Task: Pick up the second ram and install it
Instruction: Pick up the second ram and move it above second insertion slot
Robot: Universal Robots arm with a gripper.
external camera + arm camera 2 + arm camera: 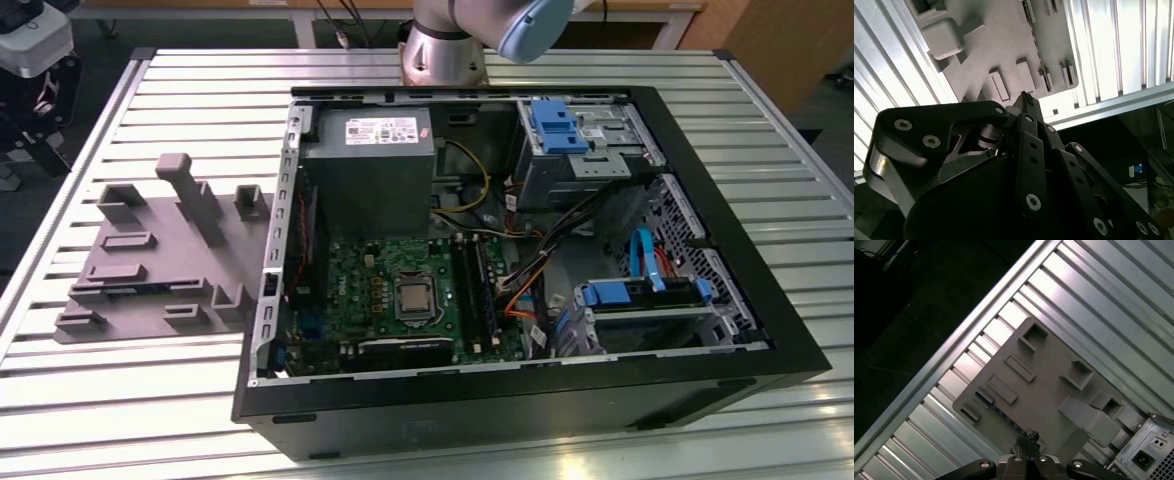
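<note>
The second ram (985, 399) shows in the first wrist view as a thin dark strip with blue-green glints, standing on edge along one side of the grey tray (1049, 395). My gripper (1027, 436) hangs high above that tray with its fingertips pressed together and nothing between them. In the second wrist view the gripper (1026, 98) points down at the tray (1004, 45) near its low raised blocks. In the exterior view the grey tray (147, 270) lies at the left of the open computer case (534, 400), whose green motherboard (360, 285) has dark ram slots (477, 285).
The ribbed metal table (160, 400) carries the tray and the case. Its edge (939, 370) runs close to the tray, with dark floor beyond. The case holds a grey power supply (367, 165), blue drive brackets (554, 125) and loose cables (527, 290). The arm's base (447, 50) stands behind the case.
</note>
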